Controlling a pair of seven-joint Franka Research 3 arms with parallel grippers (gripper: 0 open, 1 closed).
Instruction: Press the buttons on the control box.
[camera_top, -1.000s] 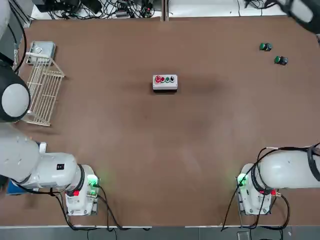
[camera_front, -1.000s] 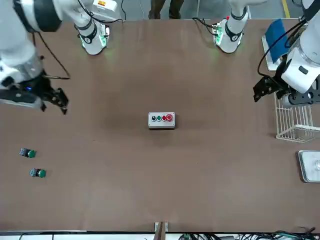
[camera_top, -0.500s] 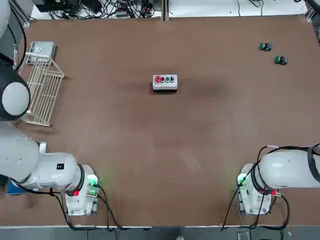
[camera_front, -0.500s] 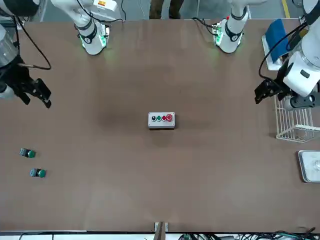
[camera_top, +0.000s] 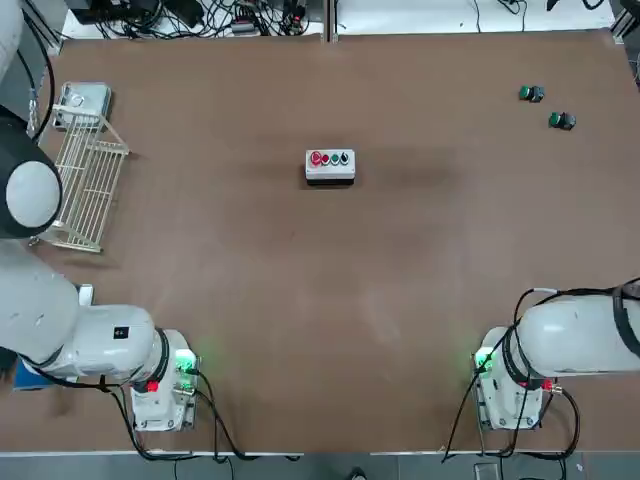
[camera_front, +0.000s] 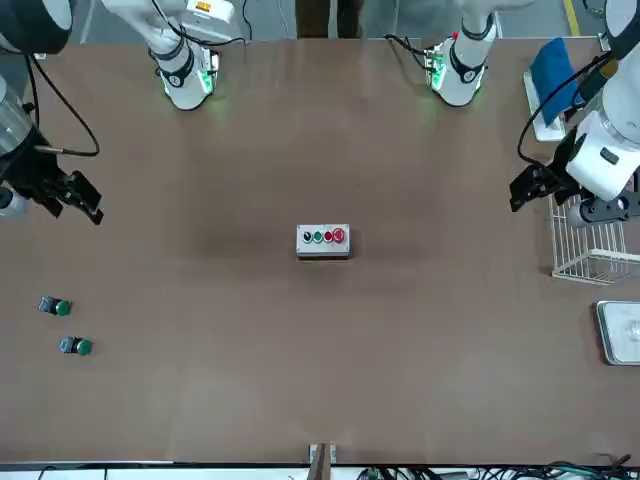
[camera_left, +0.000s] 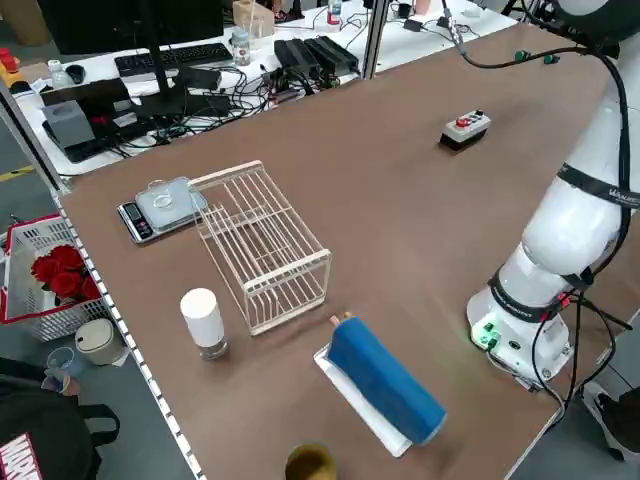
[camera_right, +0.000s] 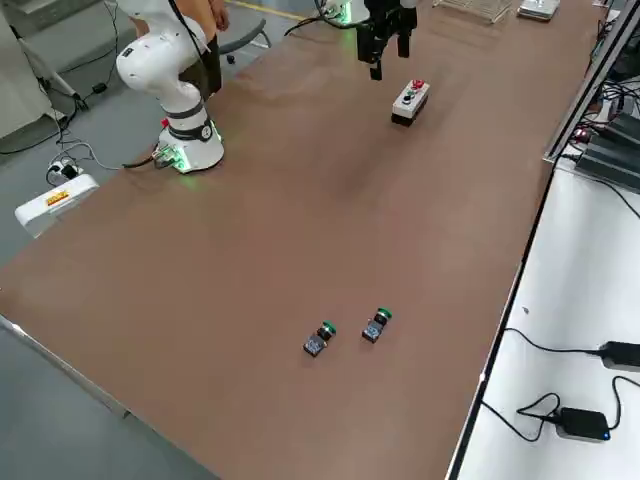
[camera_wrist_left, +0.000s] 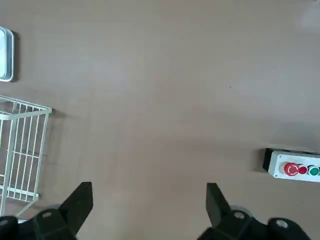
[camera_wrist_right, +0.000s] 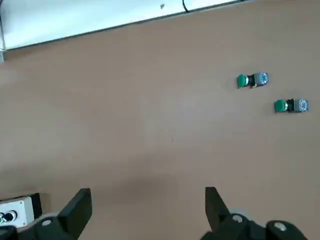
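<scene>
The control box (camera_top: 330, 167) stands alone mid-table, white-grey with a dark base (camera_front: 323, 241). Its buttons (camera_top: 330, 158) run in a row: larger red, red, green, dark (camera_front: 323, 236). My left gripper (camera_front: 530, 185) hangs open and empty off to the robot's left, beside the wire rack, well away from the box. Its wrist view shows the spread fingers (camera_wrist_left: 80, 202) and the control box (camera_wrist_left: 292, 165) far off. My right gripper (camera_front: 75, 195) hangs open and empty over the table's right edge, also far from the box (camera_wrist_right: 17, 210).
Two loose green-black knobs (camera_top: 531, 94) (camera_top: 561, 120) lie at the far right corner. A white wire rack (camera_top: 85, 180) and a small scale (camera_top: 85, 100) sit at the far left. A blue-topped item (camera_left: 385, 380) and a white cylinder (camera_left: 203, 320) stand near the left base.
My right arm has drawn back toward the table's right edge and is still partly in the top view. The left gripper has shifted slightly beside the rack. The box has not moved.
</scene>
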